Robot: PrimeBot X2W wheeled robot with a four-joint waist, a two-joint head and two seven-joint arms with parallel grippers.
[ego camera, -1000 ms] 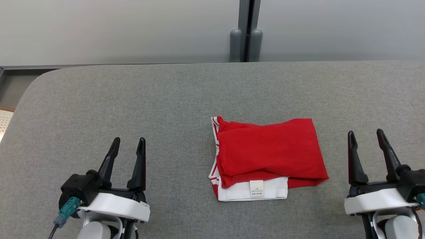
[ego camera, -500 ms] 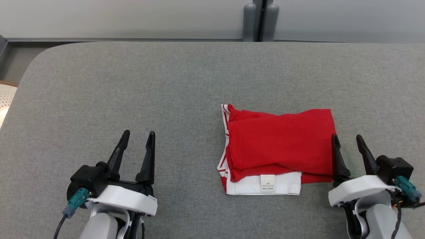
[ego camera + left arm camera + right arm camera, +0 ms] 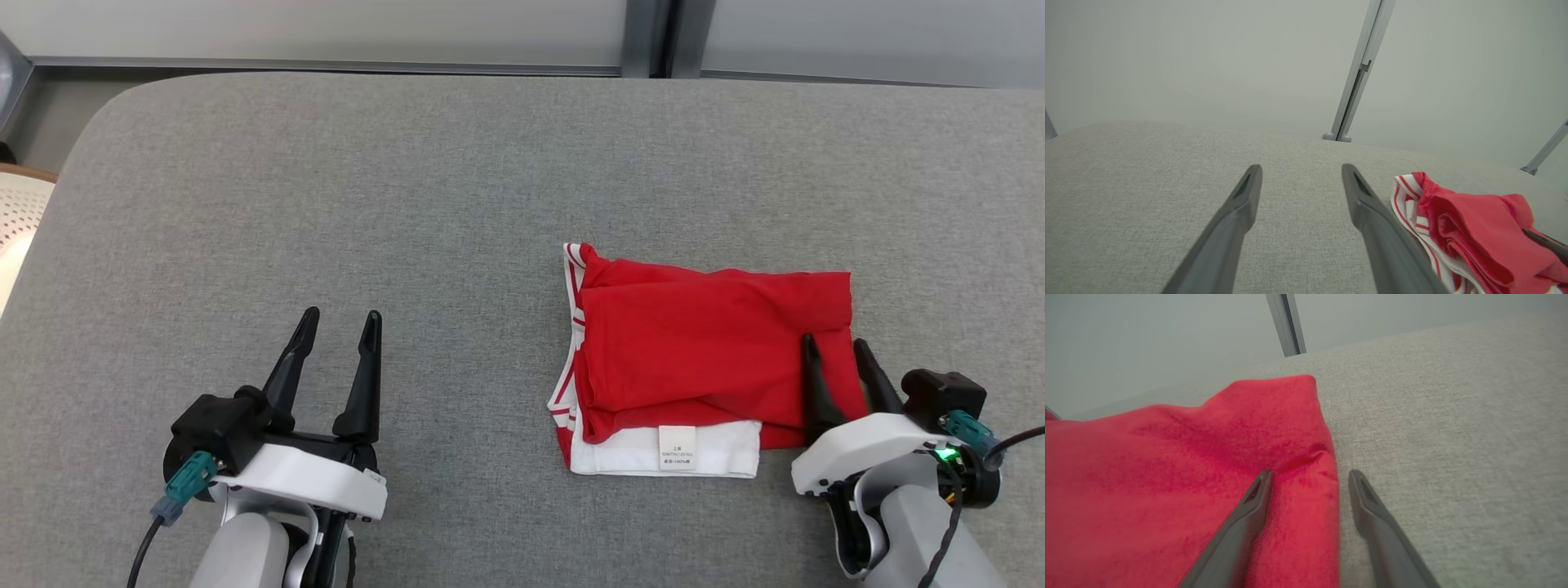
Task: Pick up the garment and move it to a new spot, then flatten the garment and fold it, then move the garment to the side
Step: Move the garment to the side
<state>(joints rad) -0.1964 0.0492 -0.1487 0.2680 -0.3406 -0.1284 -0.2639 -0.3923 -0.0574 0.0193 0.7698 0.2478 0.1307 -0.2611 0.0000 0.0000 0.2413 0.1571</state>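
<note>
On my left, the left gripper [image 3: 341,314] hangs over bare grey table padding [image 3: 326,180], its two dark fingers spread wide with nothing between them. It is well apart from the cloth.

Right of centre lies the red garment [image 3: 702,343], gathered into a rough rectangle of several layers. It has a red-and-white striped trim [image 3: 575,269] along its left edge, and a white layer [image 3: 620,457] with a care label [image 3: 677,447] shows along the near edge. The top layer is fairly smooth, but its edges do not line up squarely.

At the garment's right edge is the right gripper [image 3: 833,340], fingers wide. In its wrist view one finger is over the red cloth and the other over the padding just beside it, so they straddle the edge. I cannot tell whether the tips touch, and nothing is pinched.

As for progress, I judge this fits two stages. The layered bundle may be waiting to be lifted to a new spot and spread out, or it may be the folded result about to go to the side. Either way, the right gripper is placed to take that edge.
</note>
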